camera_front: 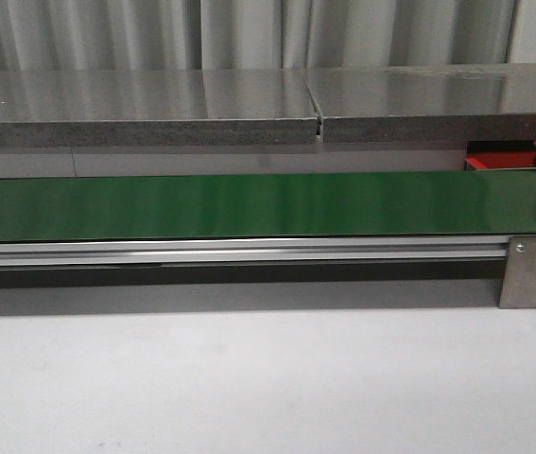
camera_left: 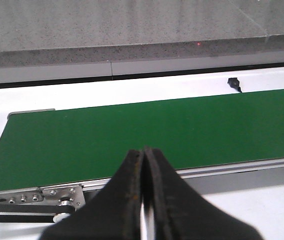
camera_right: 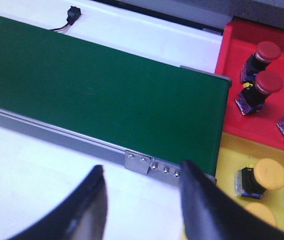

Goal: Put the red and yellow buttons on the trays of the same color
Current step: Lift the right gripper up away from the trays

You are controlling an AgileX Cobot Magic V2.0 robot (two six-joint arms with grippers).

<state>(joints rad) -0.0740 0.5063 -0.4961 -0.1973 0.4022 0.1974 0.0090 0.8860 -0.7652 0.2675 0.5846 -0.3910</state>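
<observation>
Belt bare; left gripper pinched together, right gripper spread, moving by the yellow tray for buttons.

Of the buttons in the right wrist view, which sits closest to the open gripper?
The yellow button in the yellow tray, just past the right gripper. The red buttons stand farther off in the red tray.

belt: long green strip lying across the white table
rail: silver, running along the belt's near edge
shelf: grey slab sitting behind the belt
</observation>
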